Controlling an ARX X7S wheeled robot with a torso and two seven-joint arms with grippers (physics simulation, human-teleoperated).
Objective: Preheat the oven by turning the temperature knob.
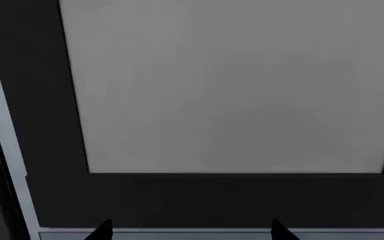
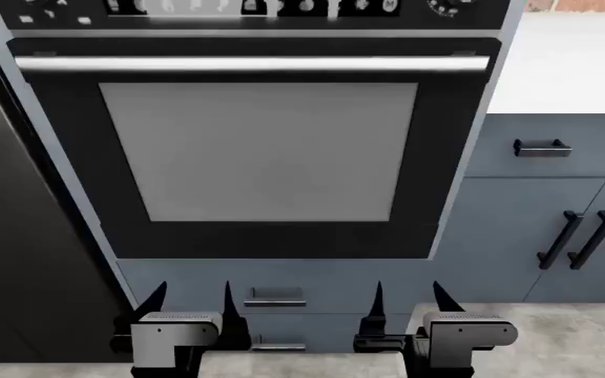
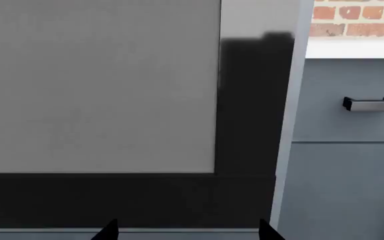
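A black built-in oven [image 2: 265, 236] with a grey glass door window [image 2: 261, 150] and a silver bar handle [image 2: 250, 63] fills the head view. Its control panel with several knobs [image 2: 441, 8] runs along that view's top edge, partly cut off. My left gripper [image 2: 190, 303] and right gripper [image 2: 406, 301] are both open and empty, held low in front of the drawers below the oven, far under the knobs. The left wrist view shows the door window [image 1: 232, 85] and the gripper's fingertips [image 1: 102, 231]. The right wrist view shows the window's right part [image 3: 98, 85] and fingertips [image 3: 108, 231].
A dark tall appliance [image 2: 19, 260] stands left of the oven. Blue-grey cabinets with black handles [image 2: 581, 236] and a drawer handle [image 2: 541, 147] are on the right, under a white counter [image 2: 576, 63]. Drawers with silver handles [image 2: 275, 297] sit below the oven. A brick wall [image 3: 359, 17] is behind.
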